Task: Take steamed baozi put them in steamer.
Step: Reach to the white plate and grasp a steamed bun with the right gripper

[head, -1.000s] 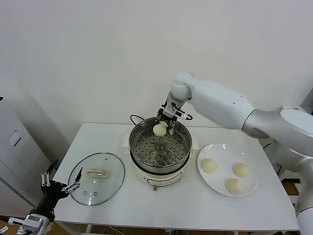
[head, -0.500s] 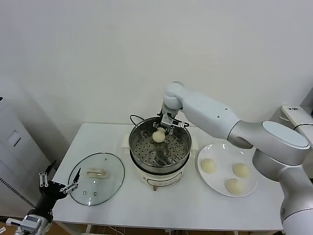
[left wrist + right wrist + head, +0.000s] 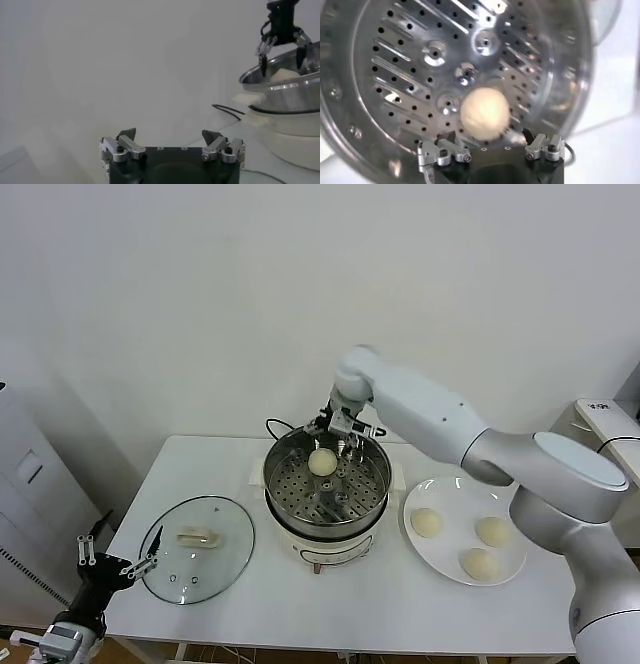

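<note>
**One bun down in the steamer, three waiting on the plate**

My right gripper [image 3: 338, 436] hangs over the far side of the steamer [image 3: 327, 484], its fingers spread apart and clamped on nothing. Just below them a single steamed baozi [image 3: 322, 463] lies loose on the perforated steel floor, towards the back wall of the basket; from my right wrist it shows as a smooth cream ball [image 3: 484, 114] resting among the holes and slots, clear of both fingertips [image 3: 449, 136]. The basket sits on its white cooker base [image 3: 322, 551], a black cord [image 3: 276, 425] trailing off behind it. To my right, the other three baozi [image 3: 427, 522] rest well apart from one another on a large white plate [image 3: 440, 567]. To my left, a round glass lid [image 3: 197, 548] lies flat on the white table [image 3: 380, 609]. My left gripper [image 3: 117, 566] is parked high off the table's left corner, near the lid's edge, its fingers [image 3: 126, 135] held wide and empty.
</note>
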